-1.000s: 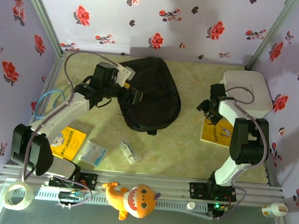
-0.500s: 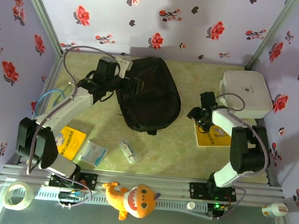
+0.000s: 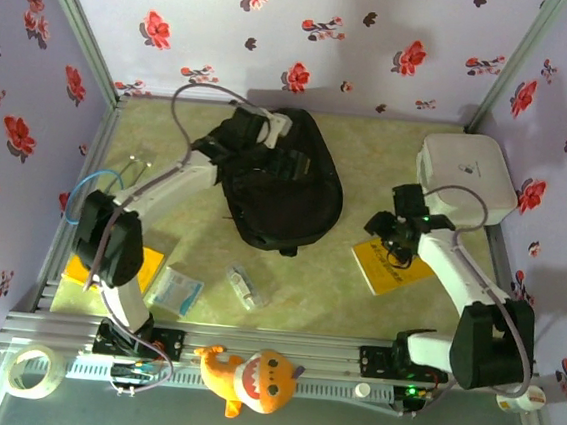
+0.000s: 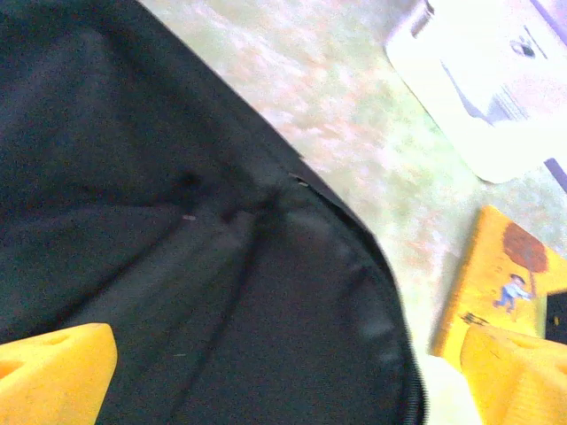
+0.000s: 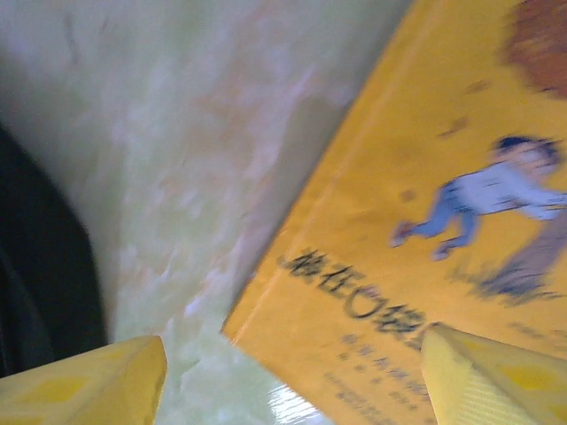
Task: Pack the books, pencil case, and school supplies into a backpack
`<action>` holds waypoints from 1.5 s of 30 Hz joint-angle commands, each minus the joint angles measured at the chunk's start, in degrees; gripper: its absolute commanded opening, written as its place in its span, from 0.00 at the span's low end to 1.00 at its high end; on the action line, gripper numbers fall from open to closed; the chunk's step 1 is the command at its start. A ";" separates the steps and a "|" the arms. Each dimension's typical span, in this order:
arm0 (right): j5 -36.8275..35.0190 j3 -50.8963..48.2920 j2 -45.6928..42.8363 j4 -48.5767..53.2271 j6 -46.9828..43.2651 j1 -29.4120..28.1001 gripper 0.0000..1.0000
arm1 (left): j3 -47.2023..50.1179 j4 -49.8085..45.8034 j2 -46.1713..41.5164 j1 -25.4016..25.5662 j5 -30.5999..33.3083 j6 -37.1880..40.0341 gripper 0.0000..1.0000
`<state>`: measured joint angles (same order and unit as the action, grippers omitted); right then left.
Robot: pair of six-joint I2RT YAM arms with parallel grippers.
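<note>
Backpack [image 3: 295,199]: left gripper [image 4: 288,376] extended over it, fingers wide; right gripper [image 5: 292,376] over yellow book [image 5: 425,221] (also wide).

A white rounded-square box [image 3: 466,177] lies flat at the far right corner of my worktop [image 3: 307,285]. Toward the near left, a flat pale blue-white packet [image 3: 177,290] rests on the surface. Along the metal rail [image 3: 330,356] at the near edge I see an orange plush fish [image 3: 252,378] in the middle, a tape roll [image 3: 29,369] at the left end and a small white jar [image 3: 520,398] at the right end. Flowered walls [image 3: 310,44] stand around.
</note>
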<state>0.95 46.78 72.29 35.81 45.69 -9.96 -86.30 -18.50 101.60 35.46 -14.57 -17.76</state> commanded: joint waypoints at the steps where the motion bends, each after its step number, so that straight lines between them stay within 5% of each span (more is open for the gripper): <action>1: -2.91 -3.81 -1.96 4.81 1.99 4.80 0.76 | -5.30 -3.27 4.76 4.59 -1.46 -2.37 1.00; 12: 0.61 -13.13 -7.97 1.19 5.73 13.94 0.77 | -21.96 -14.49 20.56 17.65 4.22 1.26 0.96; 17: 3.23 -14.61 -5.73 -2.38 6.06 14.53 0.70 | -27.65 -16.92 25.94 20.37 3.70 1.84 0.90; 30: 5.24 -15.93 -2.83 -6.17 4.69 14.53 0.41 | -39.18 -23.88 39.08 21.84 0.92 1.30 0.66; 45: 10.27 -16.90 0.60 -10.89 3.97 14.53 0.34 | -39.60 -24.02 43.54 21.58 0.06 -2.71 0.58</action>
<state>8.40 31.27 71.22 26.24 50.59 4.43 -124.16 -39.86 142.82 57.12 -13.61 -19.18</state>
